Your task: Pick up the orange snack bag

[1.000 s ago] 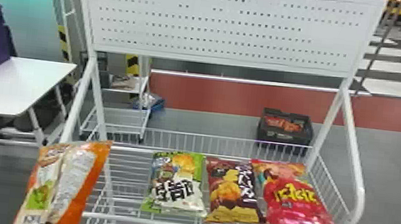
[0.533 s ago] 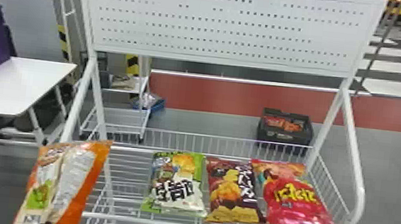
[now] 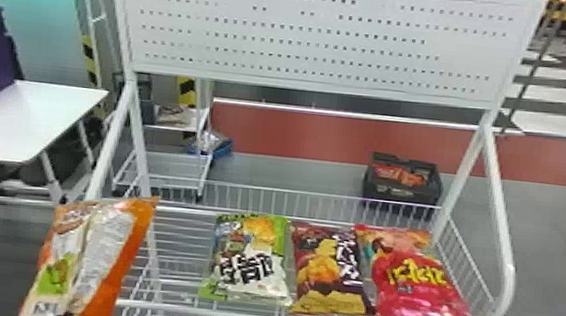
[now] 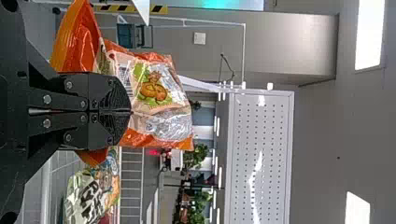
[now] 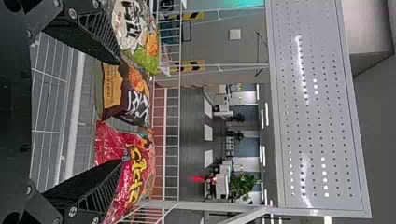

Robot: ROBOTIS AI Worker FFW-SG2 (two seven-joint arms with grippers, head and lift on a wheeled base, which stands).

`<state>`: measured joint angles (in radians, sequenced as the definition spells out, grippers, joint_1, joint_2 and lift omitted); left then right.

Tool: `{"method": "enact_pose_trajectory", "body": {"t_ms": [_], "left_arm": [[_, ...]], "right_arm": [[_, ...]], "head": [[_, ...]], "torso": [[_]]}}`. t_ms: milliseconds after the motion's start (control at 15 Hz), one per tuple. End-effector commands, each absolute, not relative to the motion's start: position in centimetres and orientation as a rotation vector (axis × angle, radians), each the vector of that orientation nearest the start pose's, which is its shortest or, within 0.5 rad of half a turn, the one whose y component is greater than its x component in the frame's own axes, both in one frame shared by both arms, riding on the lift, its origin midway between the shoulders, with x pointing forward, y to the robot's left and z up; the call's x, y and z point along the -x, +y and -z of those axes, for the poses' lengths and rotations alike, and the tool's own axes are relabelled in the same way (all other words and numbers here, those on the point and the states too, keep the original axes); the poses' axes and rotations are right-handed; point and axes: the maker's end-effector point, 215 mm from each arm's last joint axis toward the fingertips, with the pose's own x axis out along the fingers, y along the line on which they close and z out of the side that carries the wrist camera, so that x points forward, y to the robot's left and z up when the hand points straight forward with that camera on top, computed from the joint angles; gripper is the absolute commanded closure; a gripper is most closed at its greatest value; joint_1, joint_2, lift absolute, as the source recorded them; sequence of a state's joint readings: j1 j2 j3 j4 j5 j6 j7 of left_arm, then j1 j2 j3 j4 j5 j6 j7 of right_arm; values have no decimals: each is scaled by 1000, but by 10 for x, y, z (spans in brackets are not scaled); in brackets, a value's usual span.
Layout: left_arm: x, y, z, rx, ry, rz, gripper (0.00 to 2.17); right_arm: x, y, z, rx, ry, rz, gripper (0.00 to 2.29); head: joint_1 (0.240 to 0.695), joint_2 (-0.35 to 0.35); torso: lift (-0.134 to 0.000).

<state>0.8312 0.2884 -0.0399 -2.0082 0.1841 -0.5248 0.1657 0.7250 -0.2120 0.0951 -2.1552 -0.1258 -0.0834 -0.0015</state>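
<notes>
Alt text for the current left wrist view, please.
The robot's black two-fingered left gripper pinches a glossy orange plastic snack bag, its fingers together and the bag spreading out beyond them. A green-and-white plastic snack bag lies on a white wire shelf; farther off is a white rectangular perforated panel.
</notes>
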Motion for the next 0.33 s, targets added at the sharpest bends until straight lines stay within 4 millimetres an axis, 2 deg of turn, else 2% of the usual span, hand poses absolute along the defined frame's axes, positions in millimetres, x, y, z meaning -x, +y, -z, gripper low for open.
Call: {"method": "enact_pose_trajectory", "body": {"t_ms": [0,267], "left_arm": [[-329,267,331,23,-106,1,1379],[-330,267,331,24,-109,2,1382]], "right_arm": [[-372,-185,351,-23,80,-192,144],[-373,-184,351,-24,78,-192,144]], "head": [[499,0],[499,0]], "torso": [[0],[0]]}}
